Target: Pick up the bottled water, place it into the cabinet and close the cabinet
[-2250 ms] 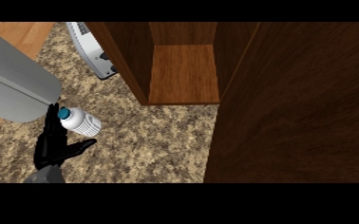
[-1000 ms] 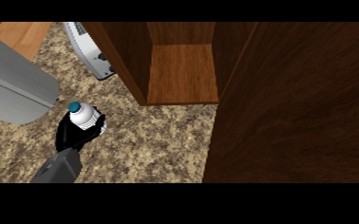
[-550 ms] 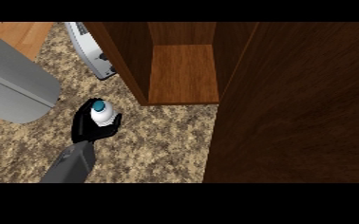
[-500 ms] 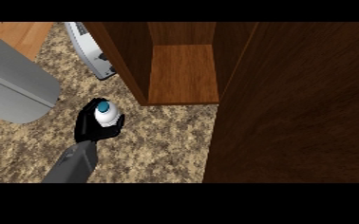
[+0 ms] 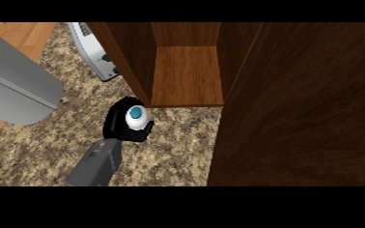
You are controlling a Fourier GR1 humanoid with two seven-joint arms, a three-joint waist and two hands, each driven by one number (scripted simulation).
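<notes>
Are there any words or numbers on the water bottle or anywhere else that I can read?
No, there is no text to read.
The bottled water, held by the left hand, is seen from above: only a blue cap and white body, no label visible.
The cabinet is plain brown wood, no words or numbers.
The white appliance behind it has small dark marks, too small to read.
The grey object at the left is unmarked.

My left hand (image 5: 122, 125) shows left of centre in the head view, at the end of my grey forearm (image 5: 96, 163), which slants in from the lower edge and leans a little to the right. My black fingers (image 5: 114, 118) are curled round what I hold, with the thumb on its right side. My right hand is nowhere to be seen.
</notes>
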